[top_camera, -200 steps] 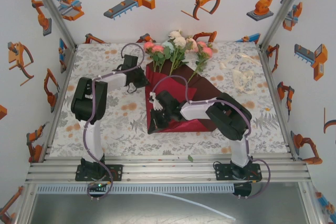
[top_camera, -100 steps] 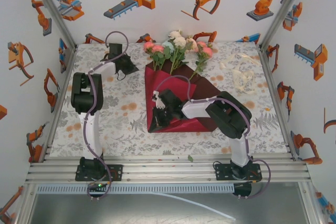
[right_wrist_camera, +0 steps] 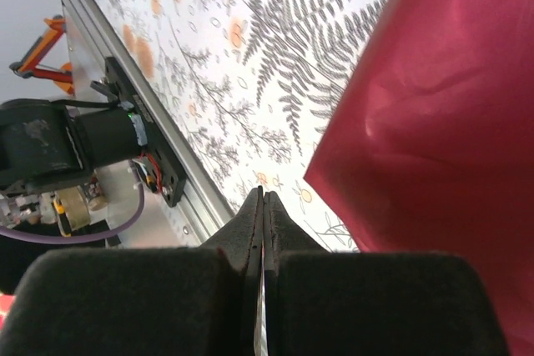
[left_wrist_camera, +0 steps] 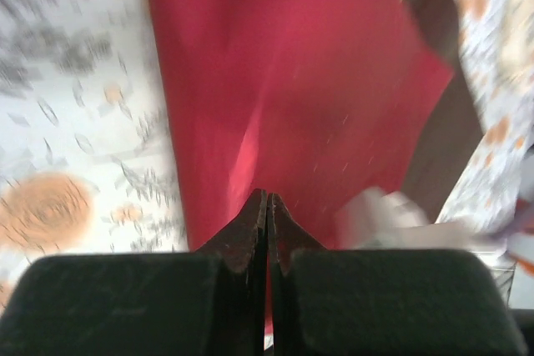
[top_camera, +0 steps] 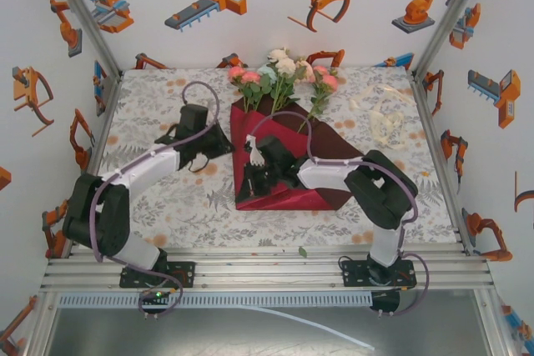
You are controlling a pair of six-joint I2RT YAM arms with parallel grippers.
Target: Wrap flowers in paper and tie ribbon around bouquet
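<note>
**Desk:** Where is the paper, and what shape is it in?

**Photographer:** The crimson paper (top_camera: 292,199) lies mid-table, thin and glossy. One flap is turned over, showing its darker maroon back. The flowers (top_camera: 279,71) rest on its far end. Their pink, white and pale green heads fan past the edge, and the thin stems run down onto the sheet, probably so the paper can close around them.

**Desk:** And the arms?

**Photographer:** The left gripper (left_wrist_camera: 267,202) sits at the sheet's left edge with its dark fingers pressed together. I cannot tell whether they nip the paper. The right gripper (right_wrist_camera: 261,198) is clenched on nothing I can see. It points off the sheet's near-left side, over the fern-printed tablecloth (top_camera: 167,106). My guess is that both arms are working that left side into a fold.

**Desk:** How far along is the job?

**Photographer:** Early, I would say. There is no cone yet, and the sheet looks slippery and quick to crease. The cream ribbon (top_camera: 385,122) lies curled and limp at the far right, well apart from everything else.
</note>
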